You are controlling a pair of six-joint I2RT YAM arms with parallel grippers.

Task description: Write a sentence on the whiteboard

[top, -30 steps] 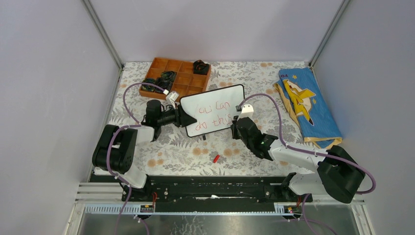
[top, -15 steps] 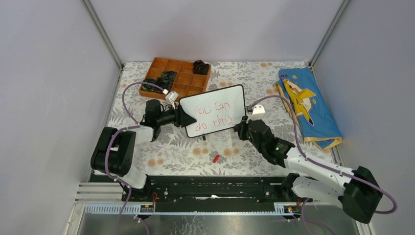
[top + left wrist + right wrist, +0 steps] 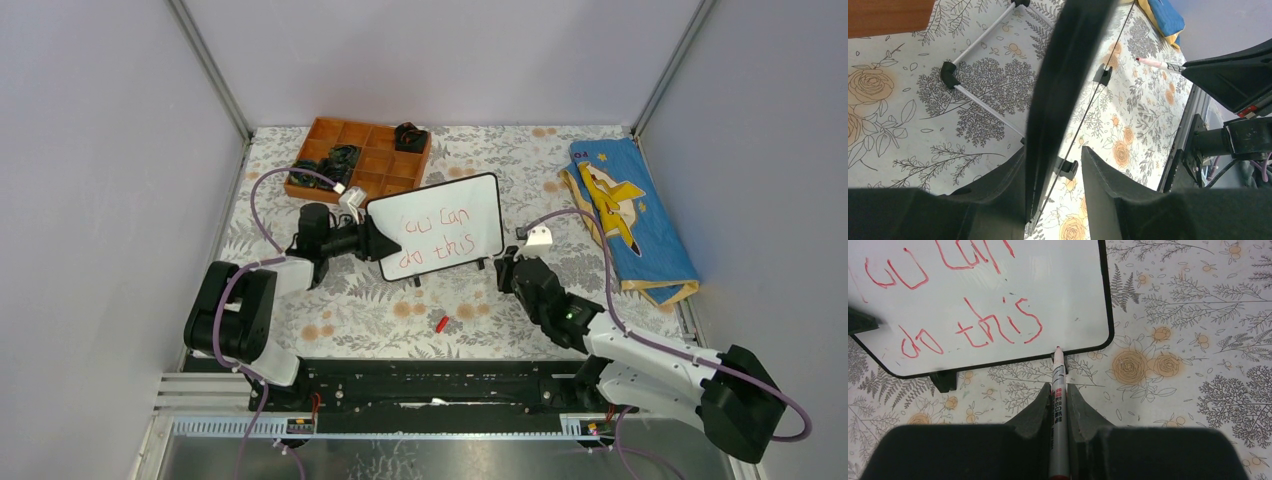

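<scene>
Moved: right gripper (image 3: 1059, 387) backed off toward its base, marker (image 3: 1058, 371) tip now by the whiteboard (image 3: 1063, 295) near edge.
Right grip: narrow, clamped on marker.
Sentence (image 3: 993, 325): ahead of tip, looks complete.
Left gripper (image 3: 1053, 152): half-open astride whiteboard's far edge, one finger clear.
Next: probably release whiteboard, park marker.

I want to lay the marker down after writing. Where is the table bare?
Bare tablecloth lies behind the whiteboard, between the orange tray and the blue cloth, and in front of the whiteboard, around the small red cap. It is crowded at the whiteboard's left edge, by the left claw and the tray.
</scene>
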